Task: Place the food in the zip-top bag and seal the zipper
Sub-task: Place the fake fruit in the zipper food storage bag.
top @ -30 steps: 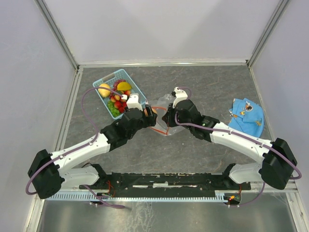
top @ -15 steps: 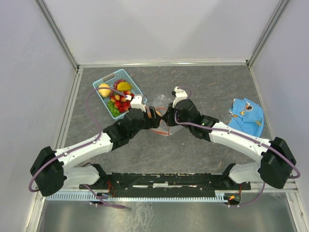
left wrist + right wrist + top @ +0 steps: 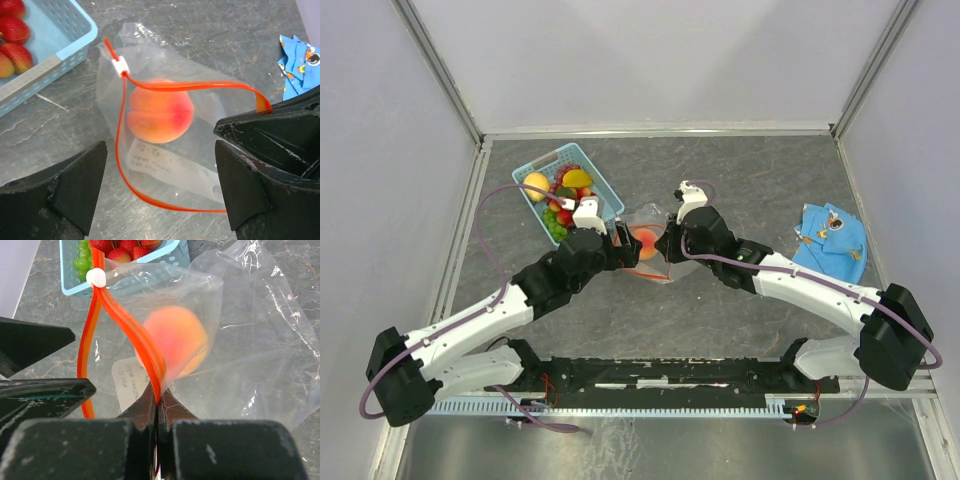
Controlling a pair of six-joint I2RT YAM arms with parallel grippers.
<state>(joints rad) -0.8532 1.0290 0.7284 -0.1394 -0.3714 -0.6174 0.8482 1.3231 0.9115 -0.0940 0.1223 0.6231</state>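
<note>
Grey stone tabletop (image 3: 750, 180): left gripper (image 3: 160, 185) now spreads wider, orange toy peach (image 3: 160, 110) released inside crinkly clear zip-top bag (image 3: 150, 60); right gripper (image 3: 157, 399) clamps red-orange zipper (image 3: 132, 330).

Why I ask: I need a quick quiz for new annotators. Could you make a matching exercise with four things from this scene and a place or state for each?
Things:
1. peach
2. strawberries
3. left pincer
4. right pincer

Place or state:
A. shut on the zipper
B. in the basket
C. inside the zip-top bag
D. open, holding nothing

Pairs: 1-C, 2-B, 3-D, 4-A
</note>
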